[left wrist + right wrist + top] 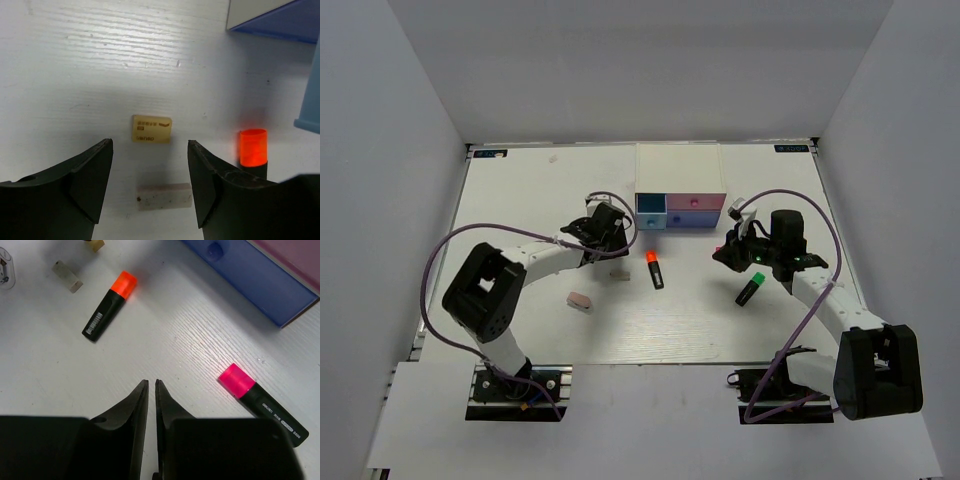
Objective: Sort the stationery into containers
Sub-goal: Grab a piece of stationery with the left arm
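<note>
My left gripper (612, 243) (150, 144) is open and empty, low over the table. A grey eraser (165, 196) (617, 272) lies between its fingers and a tan eraser (152, 129) just ahead. The orange-capped highlighter (655, 269) (253, 148) (109, 306) lies to its right. My right gripper (730, 256) (151, 383) is shut and empty, with the pink-capped highlighter (260, 402) beside it. The green-capped highlighter (750, 290) lies near the right arm. A pink rectangular eraser (578, 300) lies at the left. The white drawer box (680, 185) stands at the back, with blue (250, 270) and pink (295, 255) fronts.
White walls close in the table (660, 330) on three sides. Purple cables loop off both arms. The blue drawer's corner (310, 100) stands close on the right of my left gripper.
</note>
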Robot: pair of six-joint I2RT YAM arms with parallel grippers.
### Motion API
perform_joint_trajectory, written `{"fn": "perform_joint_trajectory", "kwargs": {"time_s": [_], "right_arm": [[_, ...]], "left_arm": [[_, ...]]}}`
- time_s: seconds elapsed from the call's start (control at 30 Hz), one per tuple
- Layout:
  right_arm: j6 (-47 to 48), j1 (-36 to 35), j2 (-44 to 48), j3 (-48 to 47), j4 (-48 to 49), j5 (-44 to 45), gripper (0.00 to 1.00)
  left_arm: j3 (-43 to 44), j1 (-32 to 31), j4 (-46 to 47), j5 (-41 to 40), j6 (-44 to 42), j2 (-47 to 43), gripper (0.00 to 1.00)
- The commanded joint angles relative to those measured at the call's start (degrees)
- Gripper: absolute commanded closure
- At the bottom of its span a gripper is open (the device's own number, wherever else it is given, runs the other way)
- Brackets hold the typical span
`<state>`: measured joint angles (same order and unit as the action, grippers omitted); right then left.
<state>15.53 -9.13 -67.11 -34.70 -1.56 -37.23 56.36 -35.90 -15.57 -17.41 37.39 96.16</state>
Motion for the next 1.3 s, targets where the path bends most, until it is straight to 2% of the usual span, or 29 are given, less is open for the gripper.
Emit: {"fn": "perform_joint_trajectory", "kwargs": {"time_s": [0.0, 0.13, 0.3, 0.6, 0.83, 1.17, 1.27], "right_arm": [[0.6, 0.7, 0.9, 0.4, 0.5, -0.2, 0.82], [0.6, -0.3, 0.9, 0.3, 0.7, -0.2, 0.82], [0.5, -0.1, 0.7, 0.2, 0.8, -0.2, 0.82], [0.1, -0.1, 0.4, 0.2, 0.8, 0.1, 0.81], [0.1, -0.2, 0.0, -0.4, 0.9, -0.1, 0.8], [0.0, 0.1, -0.1, -0.3, 0.9, 0.0, 0.78], [-0.1, -0.1, 0.0, -0.2, 0.9, 0.0, 0.78]], "left_arm": [[3.7, 0.0, 2.0, 0.8, -3.0, 1.1, 0.29], [5.3, 0.0, 1.4, 0.1, -4.2, 2.9, 0.3], [7.5, 0.0, -1.2, -1.7, -4.8, 6.1, 0.38], [5.3, 0.0, -1.2, -2.3, -4.8, 6.7, 0.39], [4.8, -0.5, -1.8, -2.3, -4.8, 7.9, 0.52], [4.8, -1.0, -4.6, -2.8, -4.8, 9.6, 0.52], [4.8, -1.0, -4.6, -2.8, -4.8, 9.6, 0.45]]}}
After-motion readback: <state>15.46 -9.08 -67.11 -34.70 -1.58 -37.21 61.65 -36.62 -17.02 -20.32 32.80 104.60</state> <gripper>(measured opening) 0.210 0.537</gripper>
